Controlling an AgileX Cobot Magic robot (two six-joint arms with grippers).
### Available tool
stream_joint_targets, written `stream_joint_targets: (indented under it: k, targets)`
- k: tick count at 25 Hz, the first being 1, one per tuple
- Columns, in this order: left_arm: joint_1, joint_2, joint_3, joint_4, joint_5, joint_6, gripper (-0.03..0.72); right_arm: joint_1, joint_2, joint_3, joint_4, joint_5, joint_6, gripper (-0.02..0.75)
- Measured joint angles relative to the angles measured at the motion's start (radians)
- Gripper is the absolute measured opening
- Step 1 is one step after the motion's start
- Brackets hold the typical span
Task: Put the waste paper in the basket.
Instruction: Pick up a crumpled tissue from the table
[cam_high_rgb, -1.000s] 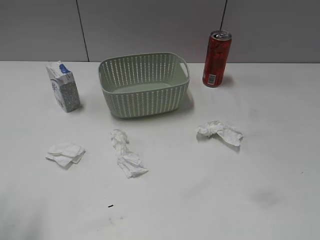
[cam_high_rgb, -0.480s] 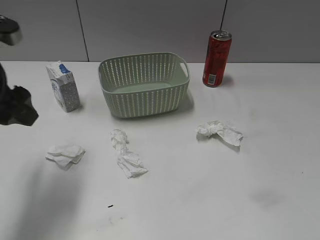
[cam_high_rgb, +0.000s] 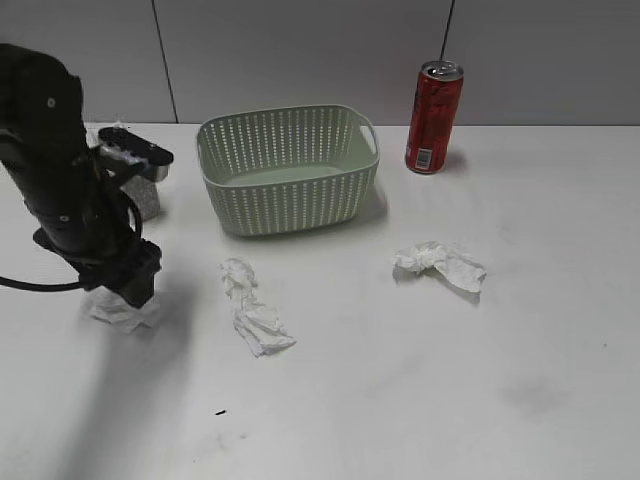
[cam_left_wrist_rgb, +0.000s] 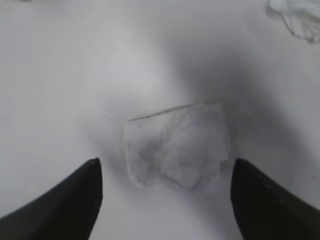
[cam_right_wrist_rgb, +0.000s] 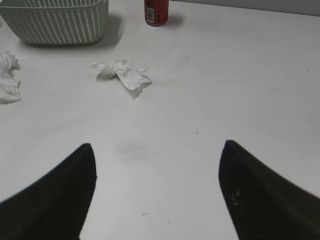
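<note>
Three white crumpled waste paper wads lie on the white table in front of the sage-green basket (cam_high_rgb: 290, 170). The left wad (cam_high_rgb: 118, 312) is partly hidden under my left arm; my left gripper (cam_high_rgb: 128, 290) hangs just above it, open, with the wad (cam_left_wrist_rgb: 175, 150) between its fingers (cam_left_wrist_rgb: 165, 172) in the left wrist view. The long twisted wad (cam_high_rgb: 252, 308) lies in the middle, and the right wad (cam_high_rgb: 440, 262) lies further right. My right gripper (cam_right_wrist_rgb: 157, 155) is open and empty over bare table, out of the exterior view, with the right wad (cam_right_wrist_rgb: 122, 73) ahead of it.
A tall red can (cam_high_rgb: 434, 117) stands right of the basket at the back. A blue-and-white patterned packet (cam_high_rgb: 140, 180) stands left of the basket, mostly hidden behind my left arm. The basket (cam_right_wrist_rgb: 55, 20) and can (cam_right_wrist_rgb: 156, 11) show at the top of the right wrist view.
My left arm has come in from the left edge and moved down over the left wad. The wads, basket and can have not moved.
</note>
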Motion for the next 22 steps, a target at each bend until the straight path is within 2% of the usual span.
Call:
stream_joint_targets:
  k: [6, 10, 15, 22]
  targets:
    - [0.0, 0.093, -0.001, -0.001, -0.06, 0.0, 0.587, 0.0, 0.0, 0.0, -0.002, 0.0, 0.0, 0.58]
    - [0.0, 0.101, -0.001, -0.015, -0.103, 0.0, 0.553, 0.0, 0.0, 0.0, -0.003, 0.0, 0.0, 0.58]
    - [0.0, 0.107, -0.001, -0.037, -0.104, 0.0, 0.496, 0.0, 0.0, 0.0, -0.003, 0.0, 0.0, 0.58]
    - [0.0, 0.136, -0.002, -0.042, -0.067, 0.0, 0.488, 0.0, 0.0, 0.0, -0.004, 0.0, 0.0, 0.58]
